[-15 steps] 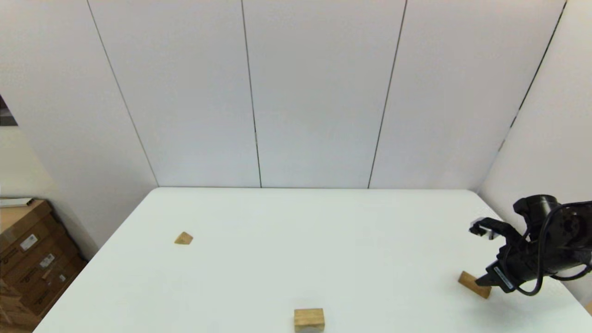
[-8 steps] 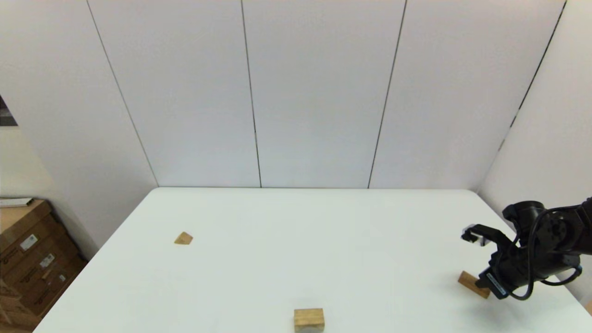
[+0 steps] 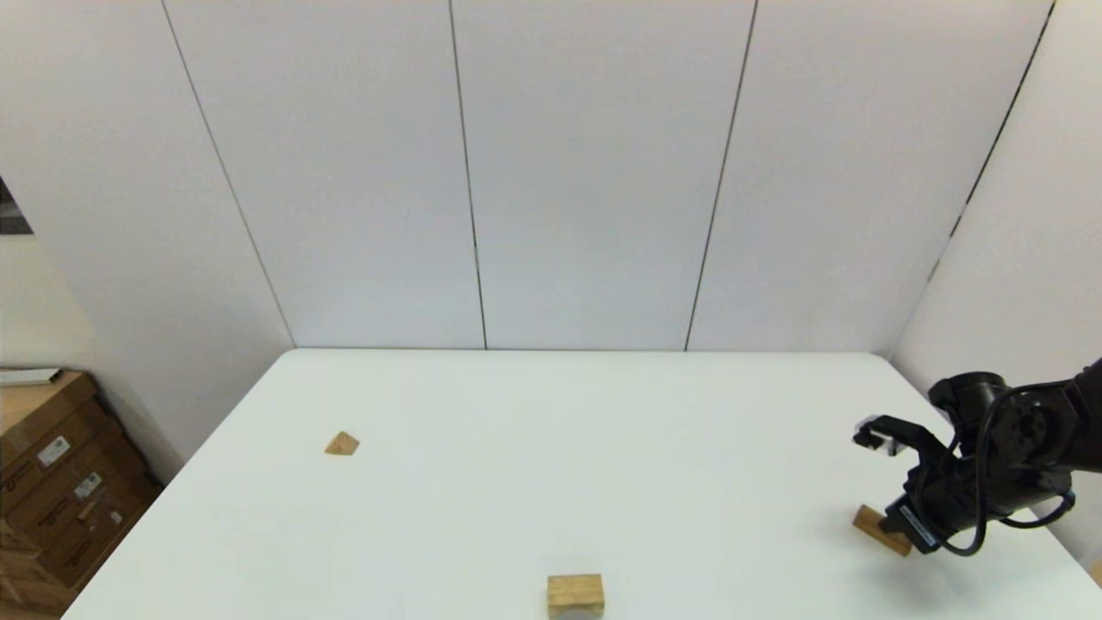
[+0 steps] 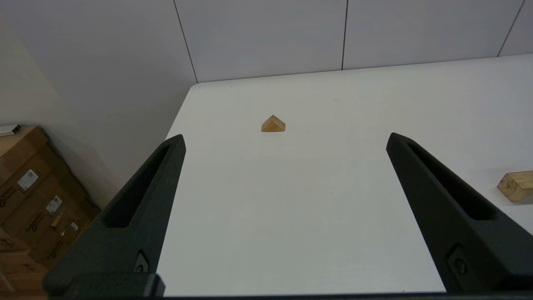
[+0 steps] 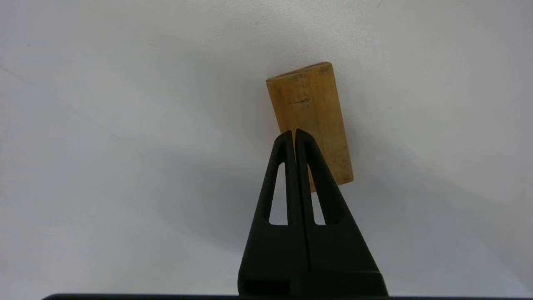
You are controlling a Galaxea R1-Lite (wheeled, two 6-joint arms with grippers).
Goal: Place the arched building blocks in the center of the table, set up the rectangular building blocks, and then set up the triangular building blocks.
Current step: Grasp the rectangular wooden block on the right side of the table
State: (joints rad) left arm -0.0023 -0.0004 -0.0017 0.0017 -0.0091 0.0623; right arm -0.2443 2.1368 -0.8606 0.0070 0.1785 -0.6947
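The rectangular building block (image 3: 880, 529), a solid tan-brown bar, lies flat near the table's right edge. My right gripper (image 3: 897, 522) hangs just over it. In the right wrist view the shut fingertips (image 5: 294, 133) point at the middle of the bar (image 5: 308, 108) with nothing between them. The arched building block (image 3: 575, 594) sits at the front centre of the table (image 3: 551, 448) and also shows as a tan block (image 4: 516, 186) in the left wrist view. The small triangular building block (image 3: 342, 443) rests at the left. My left gripper (image 4: 285, 139) stands open, well short of the wedge (image 4: 273, 124).
Cardboard boxes (image 3: 52, 482) stand on the floor beyond the table's left edge. White wall panels (image 3: 551, 172) close off the far and right sides. The right table edge runs to the right of the bar.
My right arm has moved a little to the left and lower over the bar. The three blocks have not moved.
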